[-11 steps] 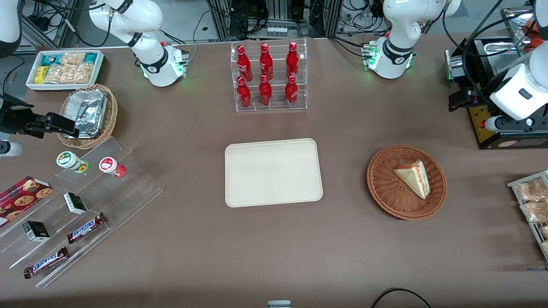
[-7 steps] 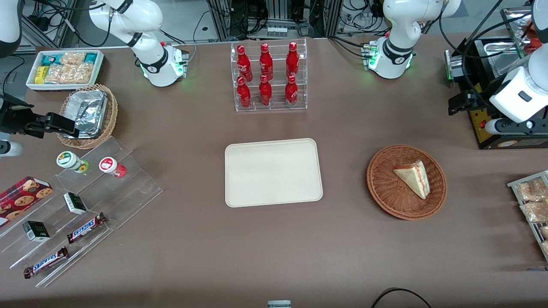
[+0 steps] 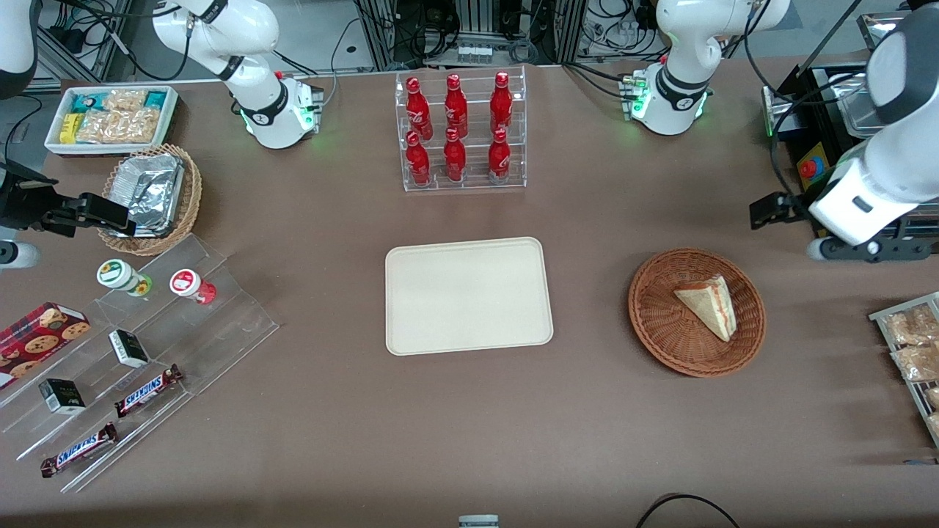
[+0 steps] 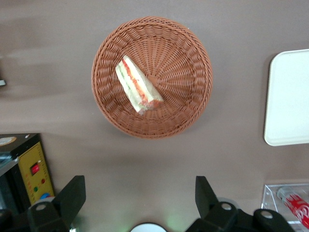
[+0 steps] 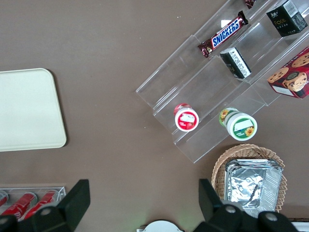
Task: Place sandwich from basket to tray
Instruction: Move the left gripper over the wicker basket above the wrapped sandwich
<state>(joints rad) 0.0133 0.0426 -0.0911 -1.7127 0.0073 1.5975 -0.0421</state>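
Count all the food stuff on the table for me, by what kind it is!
Red bottles: 6
Snickers bars: 2
Sandwich, in the basket: 1
Lidded cups: 2
Cookie box: 1
Total of these: 12
The open hand hovers above bare table beside the basket; the tray holds nothing.

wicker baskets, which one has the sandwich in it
The reddish-brown basket toward the working arm's end, holding the sandwich. The tan basket holds foil containers instead. The open gripper hangs above bare table beside it.

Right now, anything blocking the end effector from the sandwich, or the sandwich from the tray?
Nothing visible. The end effector, fingers open, hangs above bare table beside the basket; the sandwich lies uncovered in it. Only bare table lies between basket and tray.
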